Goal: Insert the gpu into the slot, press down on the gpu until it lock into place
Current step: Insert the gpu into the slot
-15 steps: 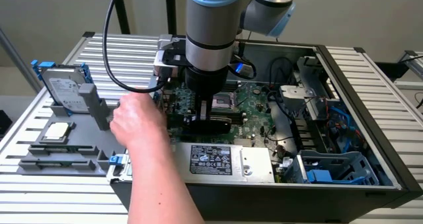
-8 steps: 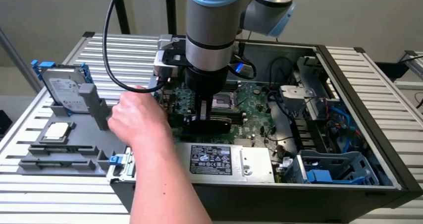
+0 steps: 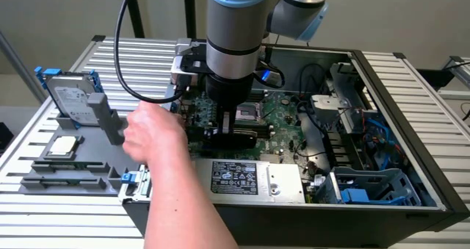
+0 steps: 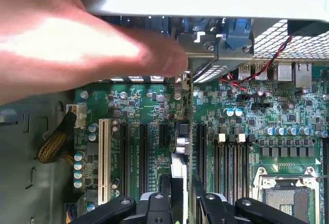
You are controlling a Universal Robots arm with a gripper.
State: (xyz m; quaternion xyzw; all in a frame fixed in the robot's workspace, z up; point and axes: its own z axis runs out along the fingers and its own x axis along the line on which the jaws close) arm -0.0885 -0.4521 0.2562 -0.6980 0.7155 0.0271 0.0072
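Observation:
The gpu (image 3: 233, 140) is a small black card standing on edge on the green motherboard (image 3: 283, 114) inside the open computer case. My gripper (image 3: 226, 129) comes straight down onto it and is shut on its top edge. In the wrist view the gpu (image 4: 181, 147) runs edge-on away from my gripper (image 4: 181, 203), with one finger on each side. The slot is hidden beneath the card. A person's hand (image 3: 154, 133) reaches into the case, and a fingertip (image 4: 164, 59) rests at the card's far bracket end by the case's rear wall.
A silver labelled power-supply box (image 3: 257, 180) lies along the case's near wall. A hard drive (image 3: 70, 97) stands on a grey fixture at the exterior view's left. A white slot (image 4: 104, 157), black memory sockets (image 4: 231, 157) and the processor socket (image 4: 285, 196) flank the card.

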